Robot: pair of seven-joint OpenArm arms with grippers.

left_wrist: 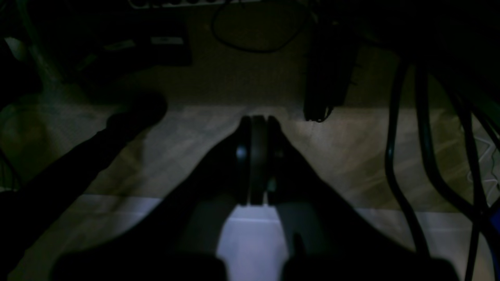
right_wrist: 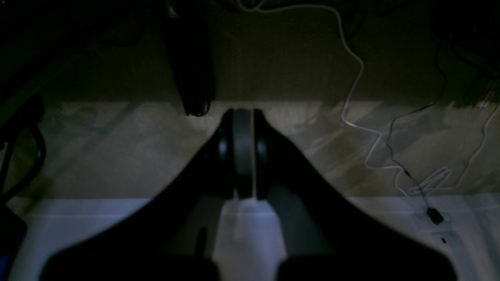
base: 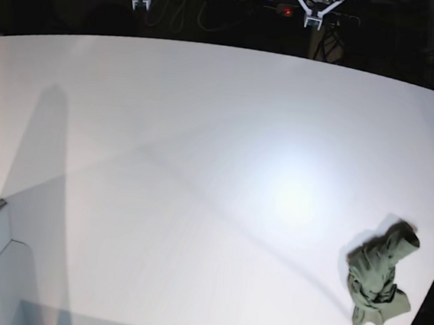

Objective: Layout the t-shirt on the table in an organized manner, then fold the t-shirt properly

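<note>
Near the table's edge, the t-shirt lies bunched, upright-slanted.

Count: one t-shirt, bunched up, well apart from both claws. One table. Two grippers: left gripper and right gripper, each with its jaws pressed together, nothing between them. On the floor beyond the right claw: one white cable, one thin black cable.

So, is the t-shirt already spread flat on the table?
No, the t-shirt lies crumpled in a heap near the table edge.
</note>
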